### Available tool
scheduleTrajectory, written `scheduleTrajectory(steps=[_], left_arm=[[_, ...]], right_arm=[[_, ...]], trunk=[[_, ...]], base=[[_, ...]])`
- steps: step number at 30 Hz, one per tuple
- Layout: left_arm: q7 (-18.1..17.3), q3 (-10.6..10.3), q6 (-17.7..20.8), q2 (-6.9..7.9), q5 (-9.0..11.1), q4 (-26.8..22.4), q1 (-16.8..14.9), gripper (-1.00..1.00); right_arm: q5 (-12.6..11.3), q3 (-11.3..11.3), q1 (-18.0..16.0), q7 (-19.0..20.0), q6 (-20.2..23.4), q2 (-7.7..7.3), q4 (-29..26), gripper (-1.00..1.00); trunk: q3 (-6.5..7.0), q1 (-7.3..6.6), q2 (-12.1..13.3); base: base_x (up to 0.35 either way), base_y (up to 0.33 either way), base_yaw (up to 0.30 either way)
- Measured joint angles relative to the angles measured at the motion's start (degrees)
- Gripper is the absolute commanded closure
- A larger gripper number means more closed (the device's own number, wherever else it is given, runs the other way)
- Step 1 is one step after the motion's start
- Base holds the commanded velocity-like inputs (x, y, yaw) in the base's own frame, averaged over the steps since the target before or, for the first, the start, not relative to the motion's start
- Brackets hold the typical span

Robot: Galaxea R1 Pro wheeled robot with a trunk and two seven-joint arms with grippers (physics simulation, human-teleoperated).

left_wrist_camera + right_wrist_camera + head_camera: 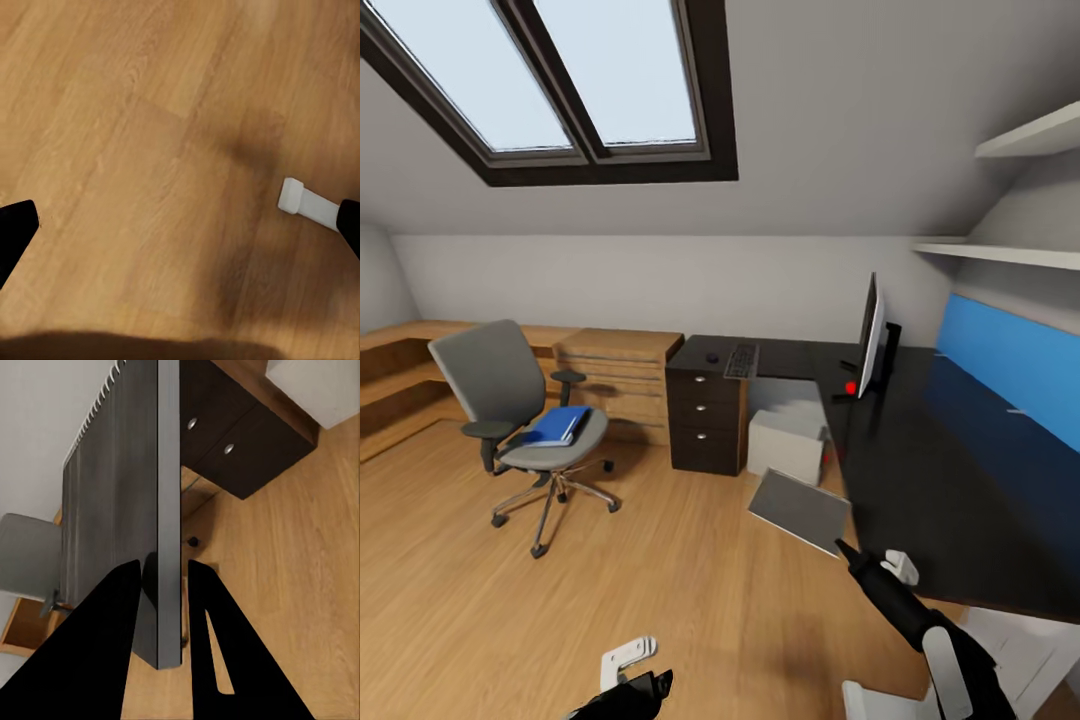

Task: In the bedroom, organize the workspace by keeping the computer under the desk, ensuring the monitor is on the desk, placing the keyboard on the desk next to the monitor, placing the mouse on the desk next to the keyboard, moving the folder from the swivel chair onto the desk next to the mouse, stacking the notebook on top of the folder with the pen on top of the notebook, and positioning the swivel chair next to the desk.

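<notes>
Right gripper [163, 585] clamps notebook [800, 511] beside desk [960, 480]; left gripper [180, 217] spread over floor [480, 600]; folder [557, 425] on chair [520, 410].

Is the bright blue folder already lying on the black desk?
No, the flat bright blue folder lies on the seat of the grey swivel chair, apart from the long black desk.

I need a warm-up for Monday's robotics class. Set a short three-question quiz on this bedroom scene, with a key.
1. True or false: the folder lies on the desk.
2. What does the right gripper hold? A) notebook B) pen C) mouse
3. Is the left gripper open or shut?
Key: 1 false, it lies on the swivel chair; 2 A; 3 open.
</notes>
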Motion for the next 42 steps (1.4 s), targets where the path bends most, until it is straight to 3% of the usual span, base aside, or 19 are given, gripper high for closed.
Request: scheduleTrajectory(steps=[32,42], left_arm=[[0.0,0.0,0.0,0.02,0.1,0.0,0.0,-1.00],[-0.1,0.0,0.0,0.03,0.1,0.0,0.0,-1.00]], right_arm=[[0.1,-0.1,0.0,0.1,-1.7,0.31,0.8,1.00],[-0.1,-0.1,0.0,0.1,-2.9,0.19,2.1,1.00]], trunk=[[0.00,0.00,0.0],[0.28,0.02,0.0]], base=[[0.227,0.230,0.000],[0.151,0.152,-0.183]])
